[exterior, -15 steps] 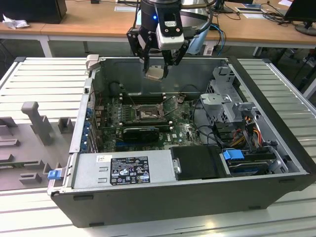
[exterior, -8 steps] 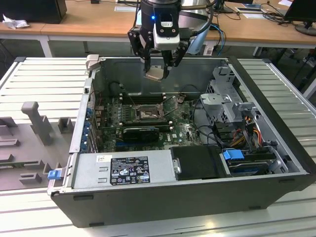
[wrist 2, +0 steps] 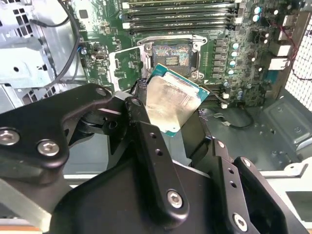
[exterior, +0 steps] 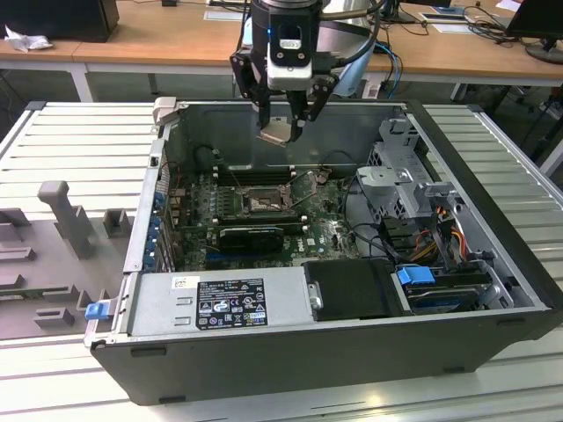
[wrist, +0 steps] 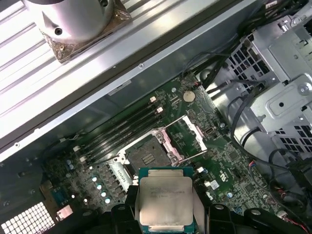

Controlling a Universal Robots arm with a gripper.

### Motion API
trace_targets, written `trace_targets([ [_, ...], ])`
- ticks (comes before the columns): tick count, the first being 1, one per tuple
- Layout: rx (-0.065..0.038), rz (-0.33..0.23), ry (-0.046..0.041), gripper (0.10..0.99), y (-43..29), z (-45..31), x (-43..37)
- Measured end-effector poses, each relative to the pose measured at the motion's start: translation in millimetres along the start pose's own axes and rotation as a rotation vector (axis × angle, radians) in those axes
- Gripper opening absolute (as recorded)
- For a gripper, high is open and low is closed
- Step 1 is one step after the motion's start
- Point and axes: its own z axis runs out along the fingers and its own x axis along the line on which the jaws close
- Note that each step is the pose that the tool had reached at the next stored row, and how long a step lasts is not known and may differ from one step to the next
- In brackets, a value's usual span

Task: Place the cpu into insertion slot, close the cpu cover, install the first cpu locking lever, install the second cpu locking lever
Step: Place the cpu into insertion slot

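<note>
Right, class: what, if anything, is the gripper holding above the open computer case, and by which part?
The gripper holds the cpu by two opposite edges, between its fingers.

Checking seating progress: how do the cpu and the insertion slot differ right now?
The cpu is held in the gripper, off the motherboard; the insertion slot lies on it, uncovered and empty. The cpu's top is pale silver; the insertion slot's bed is dark. Both are square.

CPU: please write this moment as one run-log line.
gripper: shut on cpu | cpu: in air above open case, not yet in socket | socket: uncovered, empty
</note>
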Motion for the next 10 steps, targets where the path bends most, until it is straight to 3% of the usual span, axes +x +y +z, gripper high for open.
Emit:
trace_targets([
  [10,-0.002,0.115,-0.0103,0.529,0.0,0.3,0.0],
])
